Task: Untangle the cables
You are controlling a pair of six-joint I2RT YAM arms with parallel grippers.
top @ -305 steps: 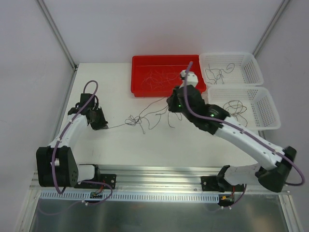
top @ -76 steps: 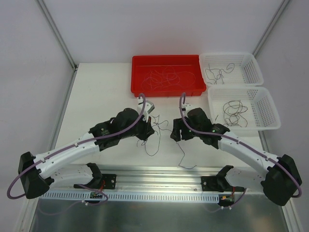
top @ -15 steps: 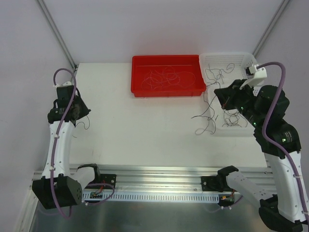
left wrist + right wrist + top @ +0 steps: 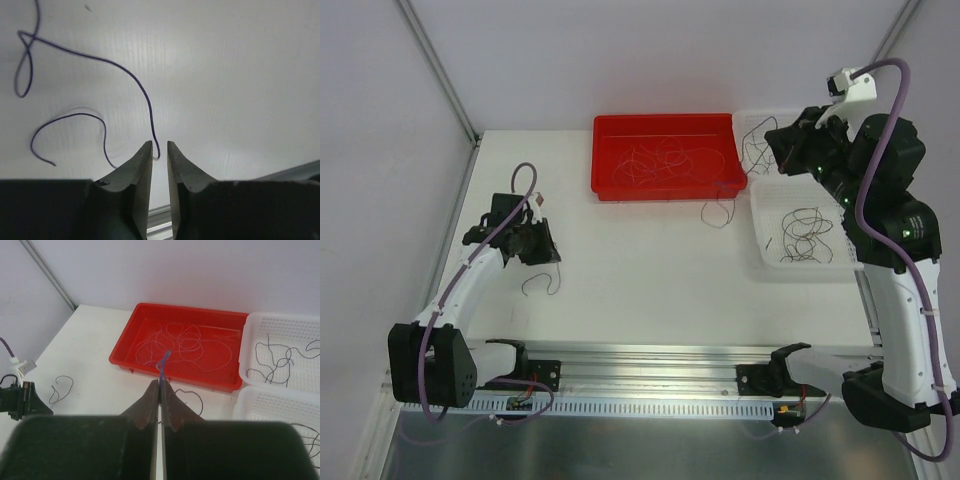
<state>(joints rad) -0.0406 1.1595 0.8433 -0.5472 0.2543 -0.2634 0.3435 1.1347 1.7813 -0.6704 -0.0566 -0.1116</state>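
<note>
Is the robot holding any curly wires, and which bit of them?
Right fingers pinch a purple cable near its end. Left fingers stand parted around another cable's tip, not gripping it.

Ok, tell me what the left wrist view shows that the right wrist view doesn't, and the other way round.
Left wrist only: up close, the left hand slightly open, with the end of a purple wire lying between its tips, unpinched.
Right wrist only: the right hand shut on a strand, the red tray holding wires, the far basket and the near basket.
Both: the white table, and probably that same purple wire, small at the left of the right wrist view.
</note>
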